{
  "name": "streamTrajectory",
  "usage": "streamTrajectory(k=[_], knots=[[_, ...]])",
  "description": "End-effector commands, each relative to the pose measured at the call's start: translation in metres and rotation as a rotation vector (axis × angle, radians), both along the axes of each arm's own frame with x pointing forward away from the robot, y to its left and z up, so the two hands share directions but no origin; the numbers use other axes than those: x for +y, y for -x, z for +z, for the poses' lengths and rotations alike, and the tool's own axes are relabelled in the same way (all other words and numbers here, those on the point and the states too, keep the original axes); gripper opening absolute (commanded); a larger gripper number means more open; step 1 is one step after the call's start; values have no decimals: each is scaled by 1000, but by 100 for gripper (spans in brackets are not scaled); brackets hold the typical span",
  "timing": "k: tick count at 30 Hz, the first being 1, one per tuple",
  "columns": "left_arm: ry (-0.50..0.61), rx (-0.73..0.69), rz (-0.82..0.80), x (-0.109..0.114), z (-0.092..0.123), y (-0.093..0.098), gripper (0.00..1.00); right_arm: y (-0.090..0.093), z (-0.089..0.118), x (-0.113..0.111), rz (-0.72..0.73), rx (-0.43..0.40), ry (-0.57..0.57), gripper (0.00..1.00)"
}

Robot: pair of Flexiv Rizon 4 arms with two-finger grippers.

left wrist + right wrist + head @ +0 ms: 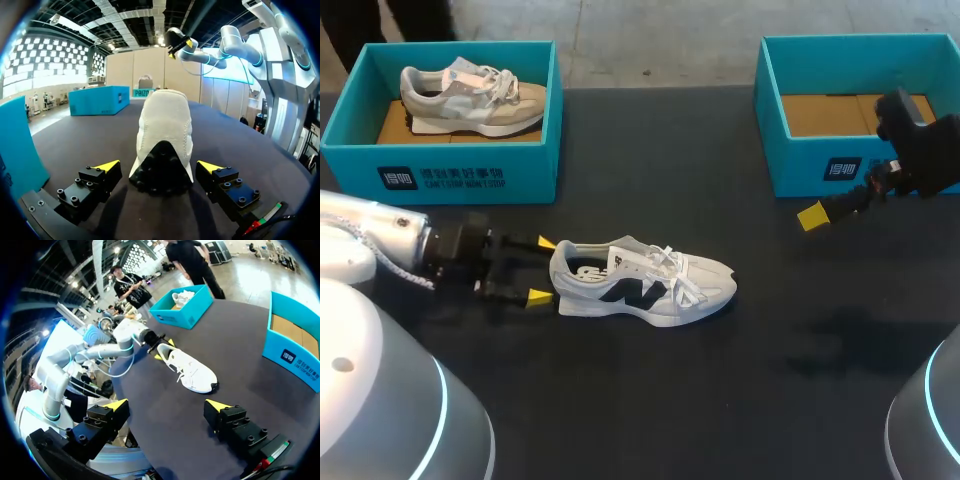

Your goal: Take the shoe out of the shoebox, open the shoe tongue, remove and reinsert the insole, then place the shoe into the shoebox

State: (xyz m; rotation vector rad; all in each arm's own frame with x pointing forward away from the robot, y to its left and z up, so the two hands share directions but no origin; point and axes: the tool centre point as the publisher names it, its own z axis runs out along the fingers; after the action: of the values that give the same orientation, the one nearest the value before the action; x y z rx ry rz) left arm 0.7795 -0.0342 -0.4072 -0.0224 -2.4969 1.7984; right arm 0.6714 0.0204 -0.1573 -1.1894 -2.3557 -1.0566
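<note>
Around the shoe [650, 283] heel, the left claw [541, 269] stands spread wide.

Table [650, 400]: black matte top, fills nearly the whole head view. Lighting even, from overhead; shadows soft and faint. Top possibly cloth-covered; texture is not resolvable.
</note>
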Motion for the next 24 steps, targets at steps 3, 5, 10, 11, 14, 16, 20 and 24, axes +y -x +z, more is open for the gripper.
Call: streamTrajectory(k=[3, 5, 10, 11, 14, 16, 20, 24], knots=[[6, 4, -17, -11, -3, -1, 100, -1, 0, 1, -1, 2, 3, 100], [7, 4, -21, -14, -3, 1, 100, -1, 0, 1, -1, 2, 3, 100], [12, 11, -38, -22, -6, 3, 100, -1, 0, 1, -1, 2, 3, 100], [16, 12, -44, -24, -6, 3, 100, -1, 0, 1, -1, 2, 3, 100], [22, 15, -53, -31, -6, 4, 100, -1, 0, 1, -1, 2, 3, 100], [23, 16, -58, -35, -7, 4, 100, -1, 0, 1, -1, 2, 3, 100], [28, 17, -65, -41, -9, 5, 100, -1, 0, 1, -1, 2, 3, 100], [31, 19, -66, -43, -11, 6, 100, -1, 0, 1, -1, 2, 3, 100]])
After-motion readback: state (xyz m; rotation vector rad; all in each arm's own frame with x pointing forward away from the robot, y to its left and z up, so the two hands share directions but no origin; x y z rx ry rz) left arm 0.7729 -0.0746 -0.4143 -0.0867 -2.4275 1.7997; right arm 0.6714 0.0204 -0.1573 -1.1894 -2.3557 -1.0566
